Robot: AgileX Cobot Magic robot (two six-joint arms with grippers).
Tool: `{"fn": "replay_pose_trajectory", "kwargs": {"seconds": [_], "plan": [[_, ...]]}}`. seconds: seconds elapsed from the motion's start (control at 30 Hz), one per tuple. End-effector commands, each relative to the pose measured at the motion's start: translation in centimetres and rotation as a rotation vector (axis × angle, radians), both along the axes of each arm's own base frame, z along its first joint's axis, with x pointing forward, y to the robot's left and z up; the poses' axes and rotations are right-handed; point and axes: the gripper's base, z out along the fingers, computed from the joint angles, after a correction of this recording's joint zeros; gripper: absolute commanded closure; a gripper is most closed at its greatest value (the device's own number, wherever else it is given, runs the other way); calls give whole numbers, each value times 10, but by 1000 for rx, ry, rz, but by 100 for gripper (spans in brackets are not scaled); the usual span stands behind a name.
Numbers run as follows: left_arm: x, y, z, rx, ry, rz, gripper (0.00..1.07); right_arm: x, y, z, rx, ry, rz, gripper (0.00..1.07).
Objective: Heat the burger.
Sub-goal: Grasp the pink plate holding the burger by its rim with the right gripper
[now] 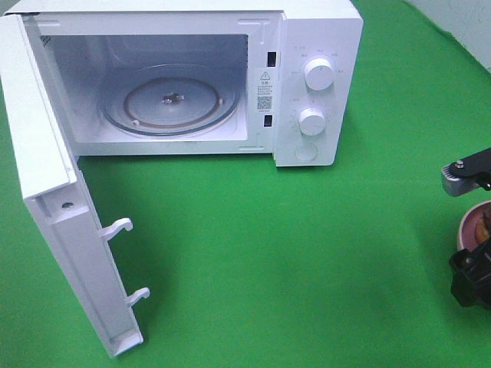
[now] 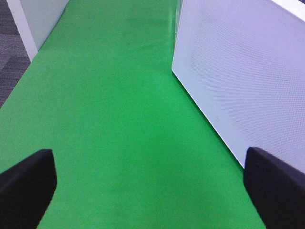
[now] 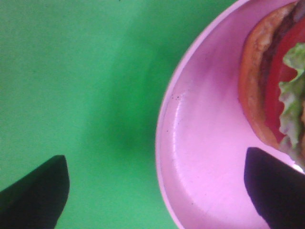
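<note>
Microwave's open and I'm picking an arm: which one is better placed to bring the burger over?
Right. The right claw, open, hovers over the pink plate beside the burger; the left claw, open and empty, sits by the microwave door, away from them.

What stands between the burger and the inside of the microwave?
Nothing visible does. The microwave has its door swung fully open, its glass turntable is bare, and the green cloth between it and the burger on the pink plate carries nothing.
</note>
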Motion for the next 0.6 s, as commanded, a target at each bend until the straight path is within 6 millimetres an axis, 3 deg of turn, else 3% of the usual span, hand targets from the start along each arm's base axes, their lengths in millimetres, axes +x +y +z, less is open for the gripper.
{"fn": "replay_pose_trajectory", "kwargs": {"seconds": [0.03, 0.6], "plan": [[0, 0, 0, 2, -11, 1, 7, 1, -4, -4, -1, 6, -9, 14], [0, 0, 0, 2, -11, 1, 7, 13, -4, -51, 1, 126, -3, 20]]}}
